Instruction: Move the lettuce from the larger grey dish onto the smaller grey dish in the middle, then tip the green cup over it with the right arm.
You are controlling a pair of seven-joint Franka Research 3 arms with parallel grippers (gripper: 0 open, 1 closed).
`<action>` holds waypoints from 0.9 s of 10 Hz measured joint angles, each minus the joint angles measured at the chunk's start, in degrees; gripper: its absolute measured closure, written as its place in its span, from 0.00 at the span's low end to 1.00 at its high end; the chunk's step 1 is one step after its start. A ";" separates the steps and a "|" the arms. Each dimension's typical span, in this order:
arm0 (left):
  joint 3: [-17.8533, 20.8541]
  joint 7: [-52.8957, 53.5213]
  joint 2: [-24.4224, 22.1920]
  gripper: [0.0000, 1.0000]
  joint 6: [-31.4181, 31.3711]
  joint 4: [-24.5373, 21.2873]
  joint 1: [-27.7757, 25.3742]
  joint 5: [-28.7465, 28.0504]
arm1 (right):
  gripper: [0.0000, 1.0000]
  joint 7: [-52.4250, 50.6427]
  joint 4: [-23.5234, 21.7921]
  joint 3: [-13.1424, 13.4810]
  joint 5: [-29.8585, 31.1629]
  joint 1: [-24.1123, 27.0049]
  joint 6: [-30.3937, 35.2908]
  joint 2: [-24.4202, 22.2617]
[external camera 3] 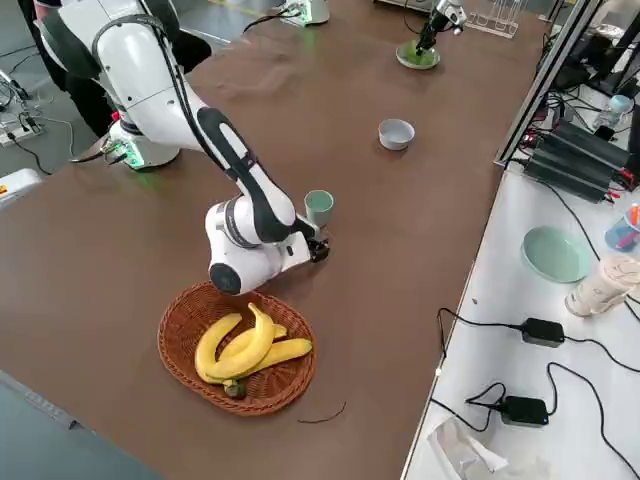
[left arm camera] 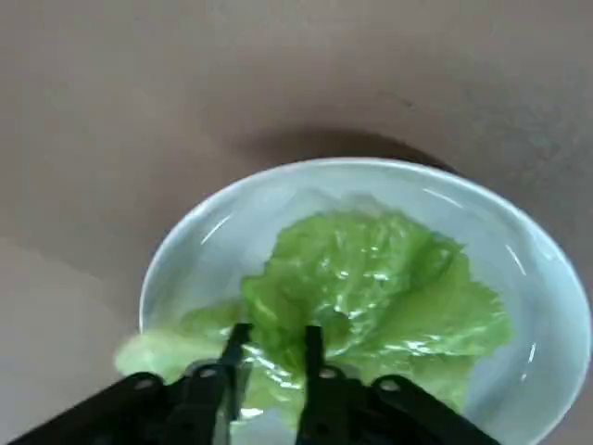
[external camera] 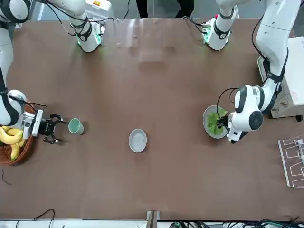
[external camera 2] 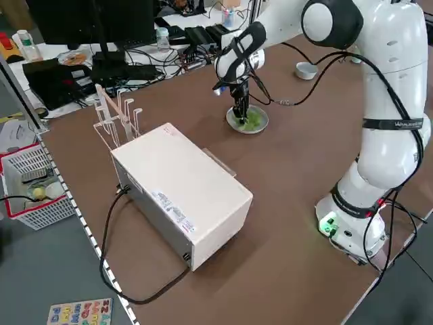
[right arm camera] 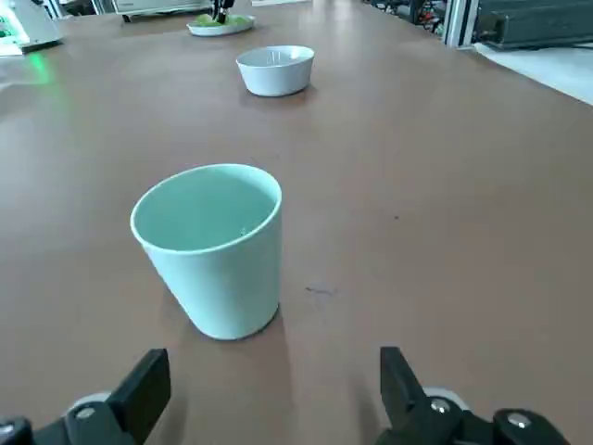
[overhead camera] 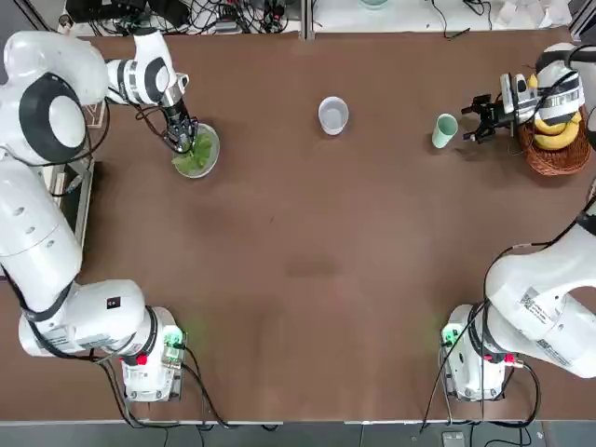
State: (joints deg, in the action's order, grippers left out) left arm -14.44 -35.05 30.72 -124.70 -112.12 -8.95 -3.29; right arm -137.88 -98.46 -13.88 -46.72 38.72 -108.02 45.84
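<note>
A: What does the top view show?
B: A big, smooth brown table (overhead camera: 279, 261); the lettuce (overhead camera: 194, 156) is on the larger grey dish (overhead camera: 212, 168), with the left gripper (overhead camera: 188, 144) right over it; the smaller grey dish (overhead camera: 333, 115) is in the middle; the green cup (overhead camera: 445, 128) stands near the right gripper (overhead camera: 473, 121).

A: And the front view?
B: Someone's dark legs (external camera: 185, 7) are past the table, on a grey floor (external camera: 164, 8); both dishes are round.

A: The left side view?
B: A hard, shiny white box (external camera 2: 183, 189) sits by a thin wire rack (external camera 2: 115, 122).

A: The right side view?
B: Smooth yellow bananas (external camera 3: 245, 350) lie in a brown woven basket (external camera 3: 180, 350).

A: The left wrist view?
B: The left fingers are a little bit apart; crinkly, wet-looking leaf shows between them; it's a bit blurry, so I can't tell if they pinch it.

A: The right wrist view?
B: The right fingers are wide apart, holding nothing; the cup is pale green, smooth and upright, just past them.
</note>
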 joint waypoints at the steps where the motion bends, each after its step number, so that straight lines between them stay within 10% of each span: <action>1: 0.00 0.00 -0.45 0.85 0.00 0.00 -0.02 -0.01 | 0.00 -0.35 -0.03 -0.62 -0.07 0.00 1.31 0.29; 5: -0.52 -0.46 -7.71 0.92 8.82 3.01 -0.24 0.77 | 0.00 -1.61 -0.06 -0.92 -0.15 0.01 3.73 0.78; 9: -8.99 -9.51 -12.27 0.92 16.22 13.86 0.48 4.34 | 0.00 -2.63 -0.43 -0.98 -0.19 0.01 3.86 1.50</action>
State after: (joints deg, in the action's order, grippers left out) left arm -23.43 -44.55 18.45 -108.48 -98.26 -8.48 1.05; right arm -140.51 -98.89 -14.86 -46.91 38.73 -104.16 47.34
